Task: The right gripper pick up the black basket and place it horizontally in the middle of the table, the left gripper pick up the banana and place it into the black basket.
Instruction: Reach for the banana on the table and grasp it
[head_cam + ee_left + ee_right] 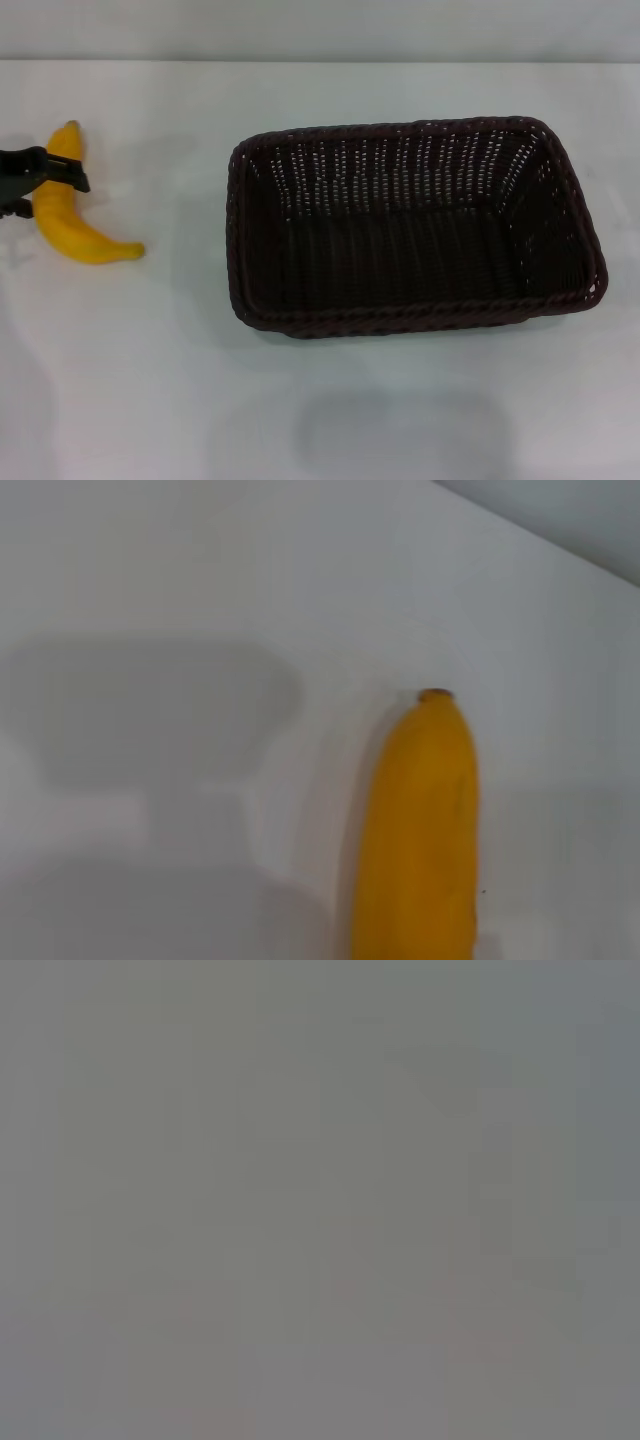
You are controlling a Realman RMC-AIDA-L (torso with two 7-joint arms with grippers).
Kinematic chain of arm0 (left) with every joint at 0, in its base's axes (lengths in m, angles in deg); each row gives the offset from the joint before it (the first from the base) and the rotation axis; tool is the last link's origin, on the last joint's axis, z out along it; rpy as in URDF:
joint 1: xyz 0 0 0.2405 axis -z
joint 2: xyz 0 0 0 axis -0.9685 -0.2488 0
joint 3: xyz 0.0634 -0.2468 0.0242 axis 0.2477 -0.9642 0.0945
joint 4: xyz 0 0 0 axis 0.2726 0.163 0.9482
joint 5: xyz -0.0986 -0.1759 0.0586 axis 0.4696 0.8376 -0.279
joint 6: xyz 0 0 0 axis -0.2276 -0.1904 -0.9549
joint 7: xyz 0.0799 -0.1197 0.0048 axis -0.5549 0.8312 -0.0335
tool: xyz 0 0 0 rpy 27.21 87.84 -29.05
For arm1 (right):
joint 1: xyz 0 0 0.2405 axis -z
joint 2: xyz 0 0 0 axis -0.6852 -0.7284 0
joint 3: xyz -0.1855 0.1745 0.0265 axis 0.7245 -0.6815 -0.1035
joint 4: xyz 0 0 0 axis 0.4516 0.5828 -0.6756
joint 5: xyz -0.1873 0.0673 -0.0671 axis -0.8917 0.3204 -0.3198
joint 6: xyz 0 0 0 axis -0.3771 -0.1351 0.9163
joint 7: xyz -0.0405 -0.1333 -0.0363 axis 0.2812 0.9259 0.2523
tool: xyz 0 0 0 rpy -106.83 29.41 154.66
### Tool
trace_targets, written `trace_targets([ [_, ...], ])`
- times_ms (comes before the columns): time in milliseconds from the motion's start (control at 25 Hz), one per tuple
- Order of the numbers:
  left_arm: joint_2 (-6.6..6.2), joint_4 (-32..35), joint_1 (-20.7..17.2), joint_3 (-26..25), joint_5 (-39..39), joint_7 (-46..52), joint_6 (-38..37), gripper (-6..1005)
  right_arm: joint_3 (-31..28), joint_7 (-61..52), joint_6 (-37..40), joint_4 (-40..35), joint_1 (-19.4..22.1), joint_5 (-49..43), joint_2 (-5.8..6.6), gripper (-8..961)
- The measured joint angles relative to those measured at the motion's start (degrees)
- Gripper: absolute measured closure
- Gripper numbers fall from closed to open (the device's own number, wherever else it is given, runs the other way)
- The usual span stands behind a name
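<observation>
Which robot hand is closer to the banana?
Left. The left gripper is right on the banana, around its upper part. The right gripper isn't in sight anywhere near the banana.

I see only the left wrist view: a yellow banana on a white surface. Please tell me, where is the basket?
Observer: The black basket stands on the table near the middle, well to the right of the banana, not touching it.
Operator: Is something inside the basket?
Observer: No, the head view shows only its woven bottom.
Operator: Where is the left gripper, please?
Observer: The left gripper is at the table's left edge, around the banana's upper part near the far tip. The banana seems to lie on the table.
Operator: And the right gripper?
Observer: It is not in the head view, and the right wrist view shows only plain grey.
</observation>
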Motion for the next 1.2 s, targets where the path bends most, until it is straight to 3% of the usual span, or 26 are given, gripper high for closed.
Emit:
trace_targets([
  [600,-0.28,-2.97,0.56,0.14,0.15,2.0,-0.92,137,-1.46,0.05,0.52,0.14,0.21,0.04,-0.1,306],
  [1200,-0.92,-4.08,1.07,0.21,-0.1,1.39,-0.03,467,-1.46,0.01,1.1,0.16,-0.14,0.09,-0.01,307],
])
